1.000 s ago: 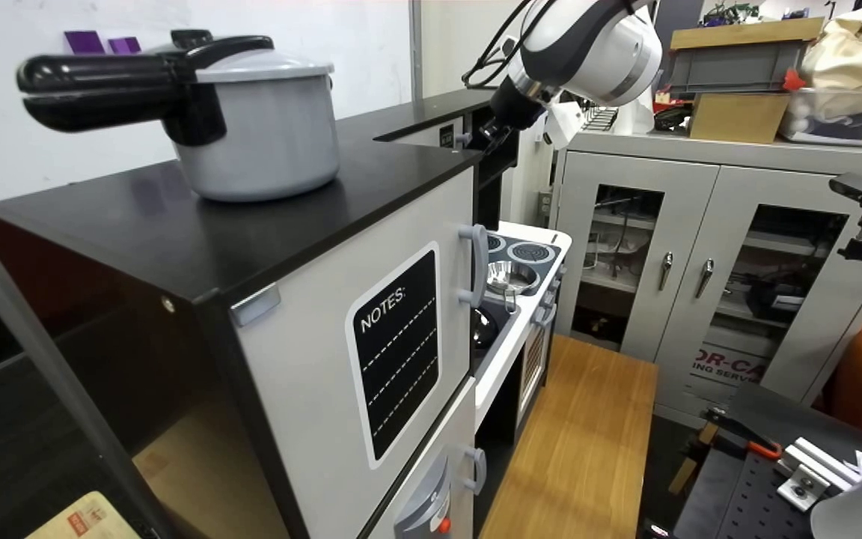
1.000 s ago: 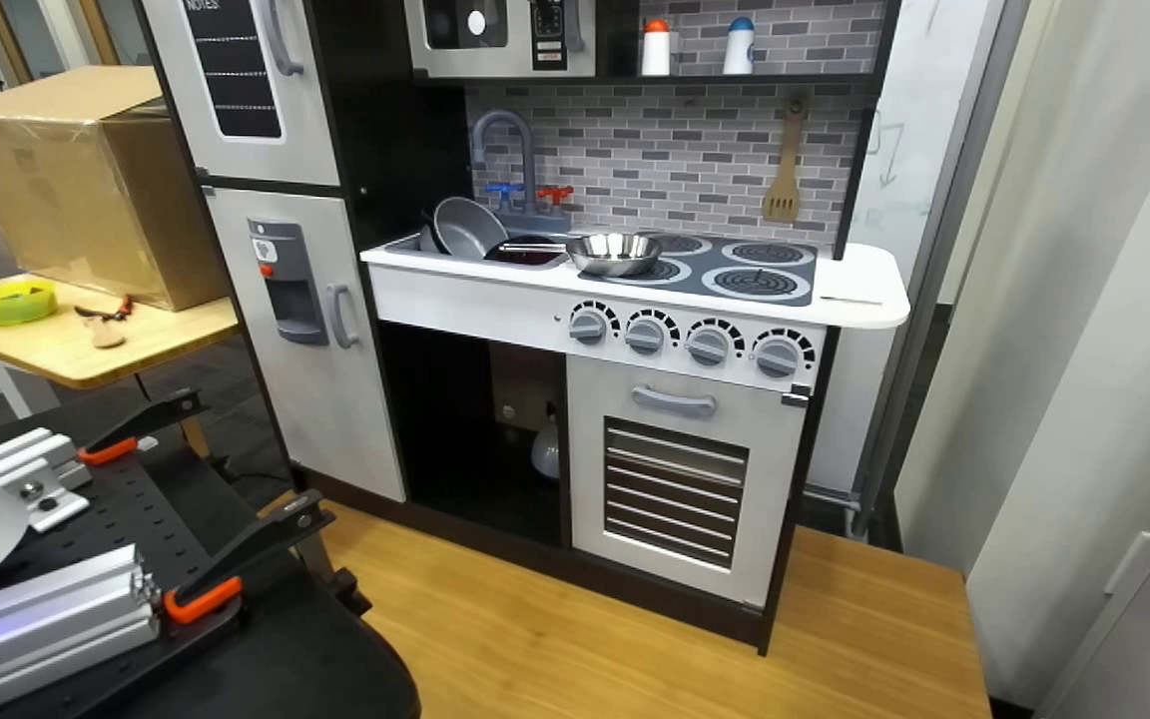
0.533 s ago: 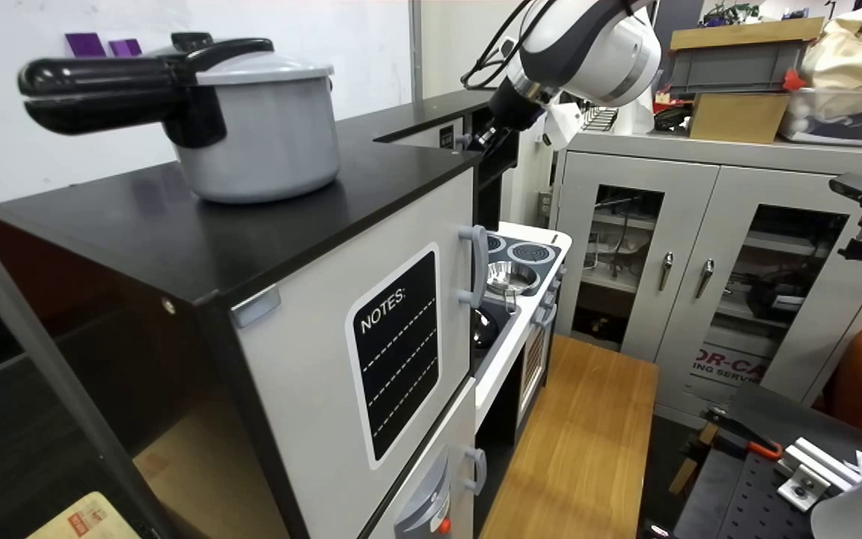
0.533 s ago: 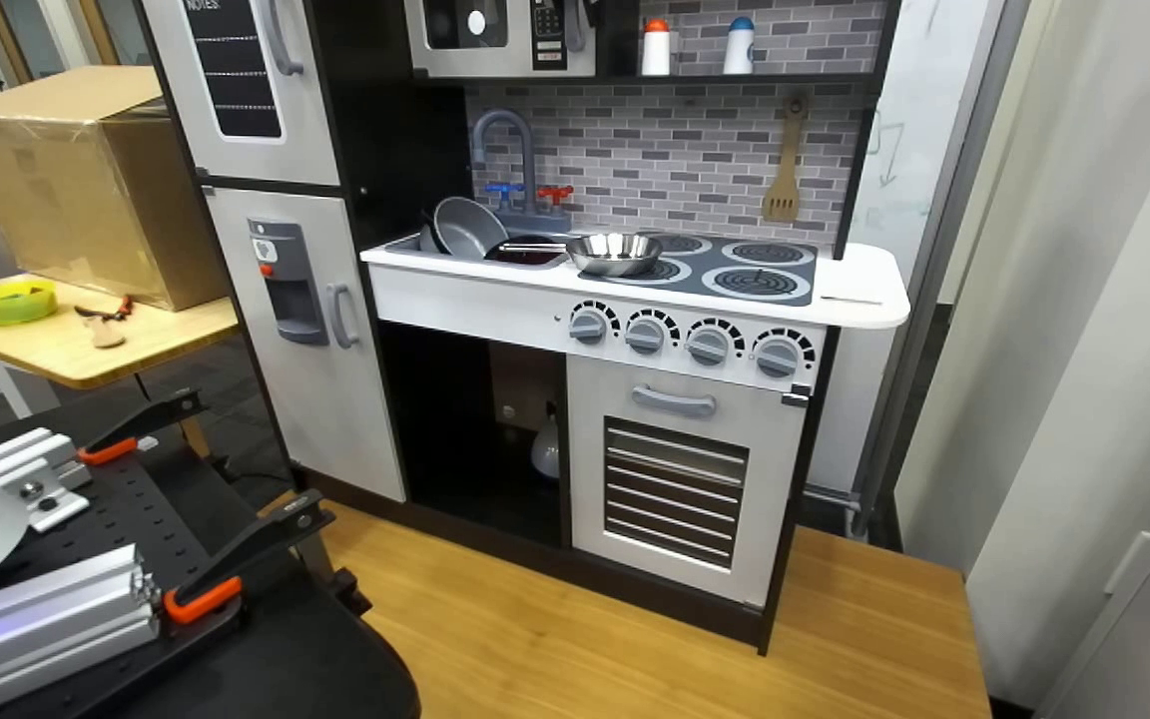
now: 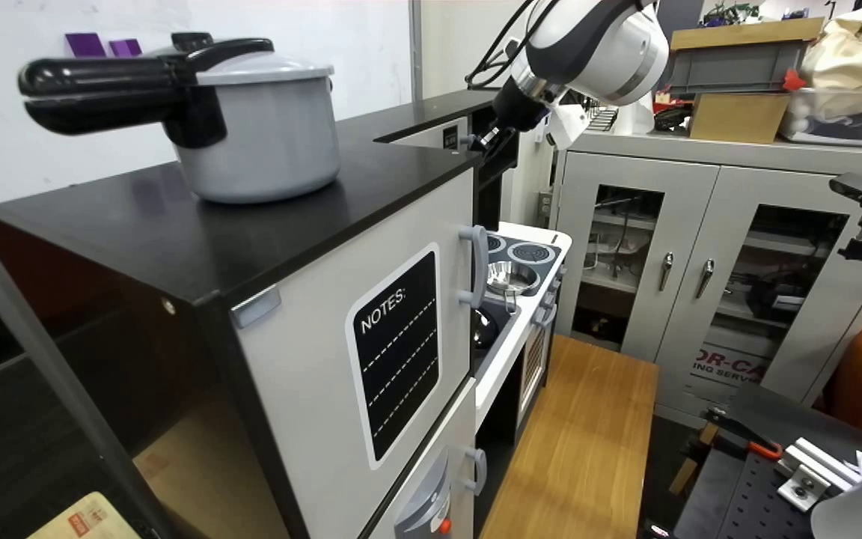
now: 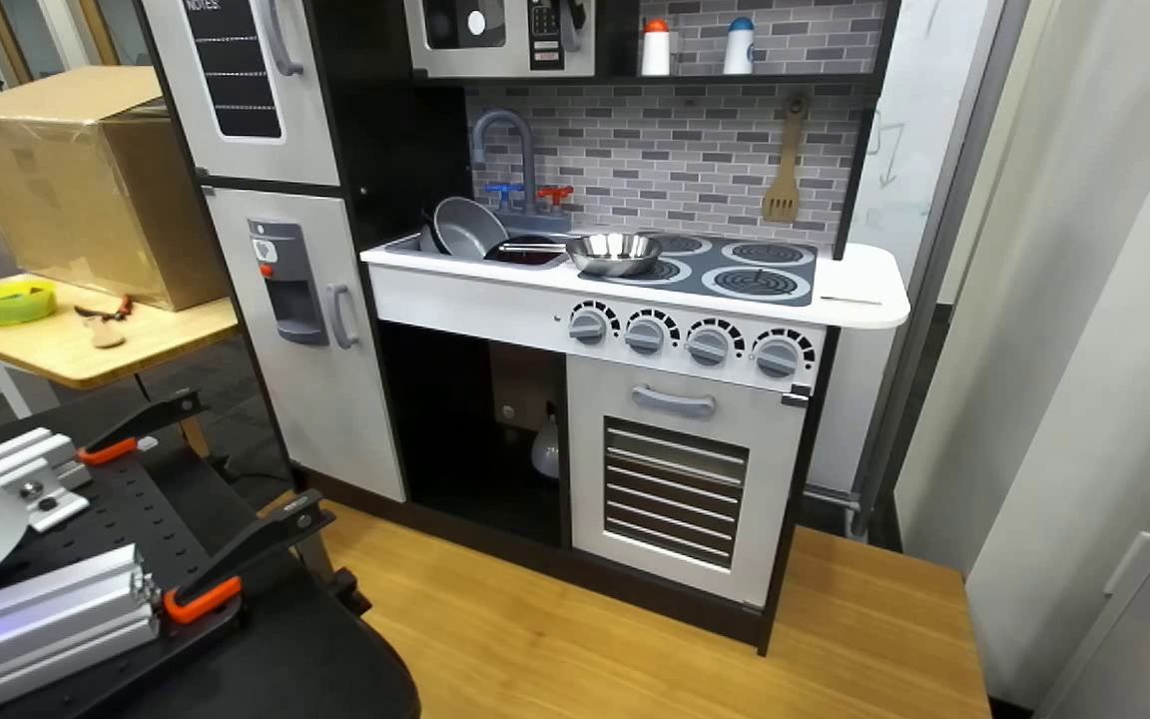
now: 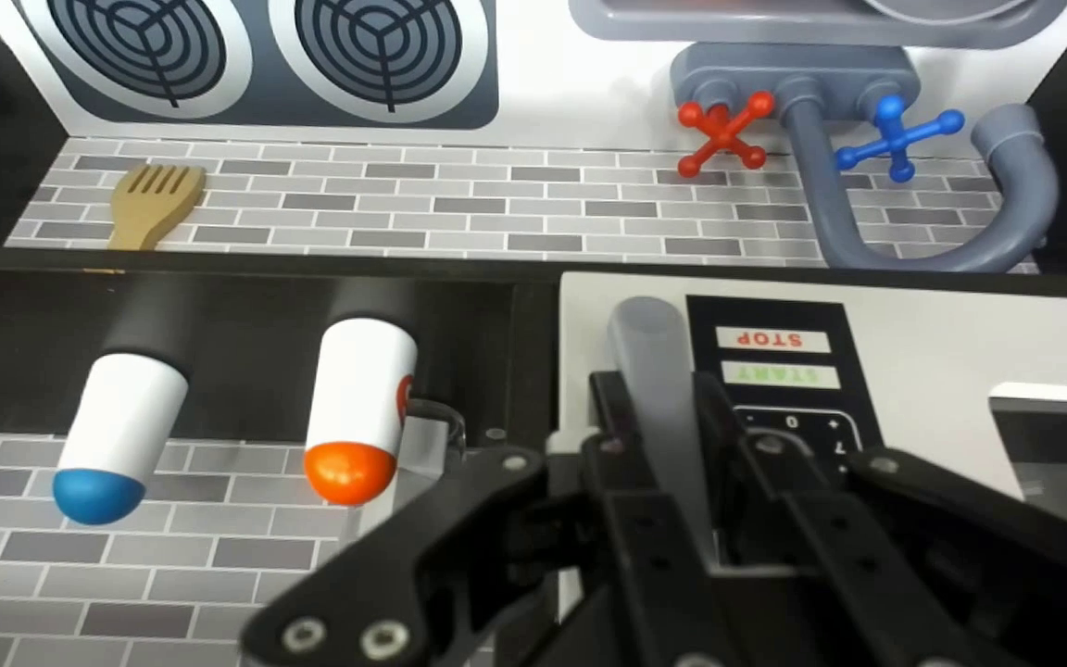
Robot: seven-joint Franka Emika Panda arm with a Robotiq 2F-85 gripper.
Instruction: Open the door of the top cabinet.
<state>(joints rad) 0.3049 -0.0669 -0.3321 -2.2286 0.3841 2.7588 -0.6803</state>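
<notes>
Currently our fingers [image 7: 621,426] are narrow, one on each side of the grey handle [image 7: 652,343], which fills the gap between them. We find this handle on the door [image 7: 936,371], just beside its keypad [image 7: 774,357]; whether the door stands ajar, we cannot tell. Next to the handle runs the black wall of the top cabinet [image 6: 618,40]; past that wall, on the shelf [image 7: 237,352], we see an orange-topped shaker [image 7: 357,408] near the handle and a blue-topped shaker [image 7: 117,440] farther from it. In an exterior view, the faucet [image 6: 528,170] and a metal pan [image 6: 615,257] are below the handle, and well below it lies the wooden desk [image 6: 575,649]. The white arm [image 5: 581,45] is above the handle, a lidded grey pot [image 5: 266,135] well apart from it.
</notes>
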